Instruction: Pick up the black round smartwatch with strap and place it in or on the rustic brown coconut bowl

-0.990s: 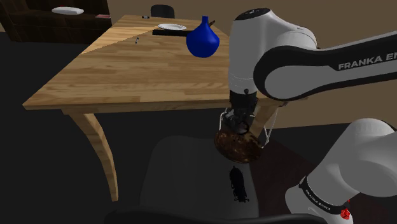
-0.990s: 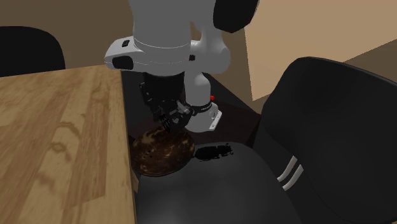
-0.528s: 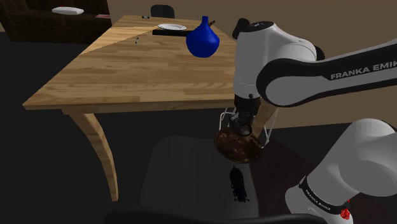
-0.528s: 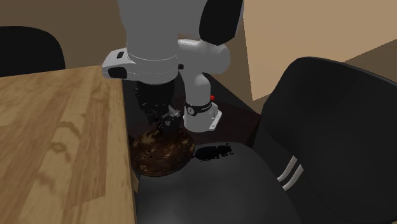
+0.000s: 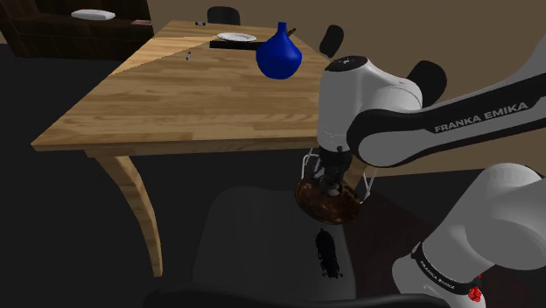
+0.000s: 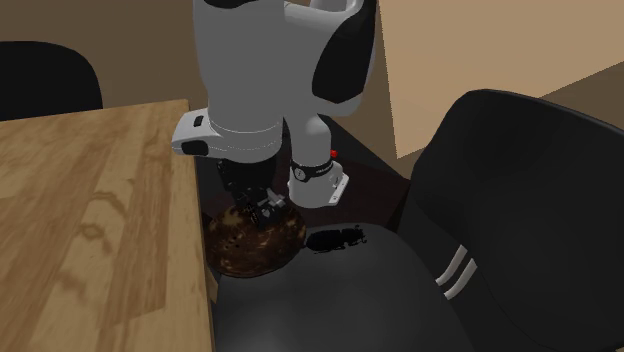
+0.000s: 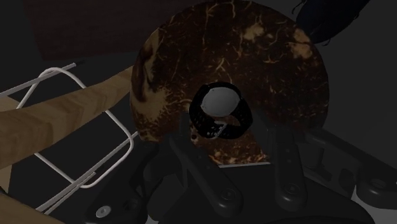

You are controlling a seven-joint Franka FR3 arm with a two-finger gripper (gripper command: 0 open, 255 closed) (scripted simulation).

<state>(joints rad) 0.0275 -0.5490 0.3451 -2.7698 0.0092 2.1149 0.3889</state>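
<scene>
- The black round smartwatch (image 7: 218,108) is seen clasped between the narrowly set fingers of the gripper (image 7: 224,127); it is hung directly above the hollow of the coconut bowl (image 7: 267,57) and, as far as can be judged, is not yet resting in it
- The bowl is shown as mottled dark brown and is stood on a dark chair seat (image 5: 254,236); the gripper is held just above the bowl's rim, close to its centre
- The carry over the bowl is judged done — only the last lowering and the release appear to be left
- A white wire frame (image 7: 76,127) and a wooden table leg (image 7: 51,124) are seen just beside the bowl; the frame could be snagged, or the bowl nudged aside, if the hand is lowered with any sideways drift
- The bowl's rounded underside could be rocked or tipped if its rim is pressed by a finger
- If the watch is let go too high above the bowl, it could bounce out over the rim; if the strap is caught on a finger at release, it could be dragged out of the bowl as the hand is lifted
- A black item (image 5: 328,254) of unclear kind lies on the seat near the bowl but apart from it, and should not be mistaken for the watch
</scene>
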